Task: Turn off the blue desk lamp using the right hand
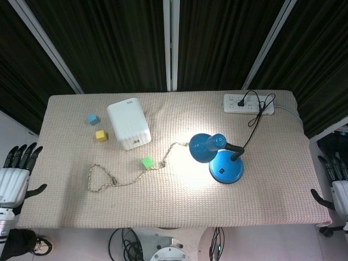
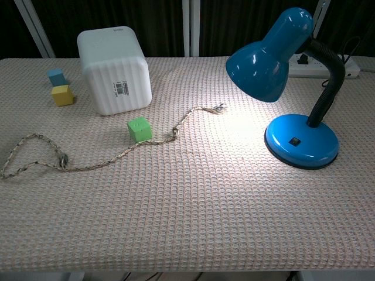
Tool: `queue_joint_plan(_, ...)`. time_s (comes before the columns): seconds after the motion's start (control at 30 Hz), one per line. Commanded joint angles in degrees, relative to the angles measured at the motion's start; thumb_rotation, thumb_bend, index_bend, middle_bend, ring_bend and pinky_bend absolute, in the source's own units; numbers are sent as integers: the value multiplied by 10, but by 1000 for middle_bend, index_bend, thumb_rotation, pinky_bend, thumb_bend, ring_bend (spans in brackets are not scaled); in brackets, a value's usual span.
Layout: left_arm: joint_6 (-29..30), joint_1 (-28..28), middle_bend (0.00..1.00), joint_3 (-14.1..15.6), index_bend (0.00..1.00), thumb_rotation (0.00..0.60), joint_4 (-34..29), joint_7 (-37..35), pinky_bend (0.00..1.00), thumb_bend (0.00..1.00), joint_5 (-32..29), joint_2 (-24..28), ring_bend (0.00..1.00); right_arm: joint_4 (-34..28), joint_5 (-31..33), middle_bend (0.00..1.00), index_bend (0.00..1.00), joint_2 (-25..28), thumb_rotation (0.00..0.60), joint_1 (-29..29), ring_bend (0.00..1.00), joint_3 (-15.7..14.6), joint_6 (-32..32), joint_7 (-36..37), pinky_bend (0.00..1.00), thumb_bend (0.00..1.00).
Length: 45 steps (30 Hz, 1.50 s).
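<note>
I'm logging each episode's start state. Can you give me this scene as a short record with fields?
lamp: blue desk lamp, lit, shade tilted down at the table
switch: dark button on the base
right hand: at the table's right edge, holding nothing
left hand: at the left edge, fingers apart
other: white box, rope, green cube
</note>
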Motion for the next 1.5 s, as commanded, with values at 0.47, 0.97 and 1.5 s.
queue_joint_plan(0.47,-8,-2,0,1,26,600,-7,-3,0,44,2,5,0,-22,-11,0,0,13,600,7,0,-4,-11,-2,0,176)
queue_joint_plan(0.97,-27,-7,0,5,26,600,-9,5,0,44,-5,-3,0,-111,-64,738,0,41,600,47,700,-46,-98,-90,705,201)
queue_joint_plan(1.5,-21,4,0,9,26,600,-19,2,0,45,-11,4,0,-255,51,879,0,17,600,177,818,-26,-343,-295,803,585)
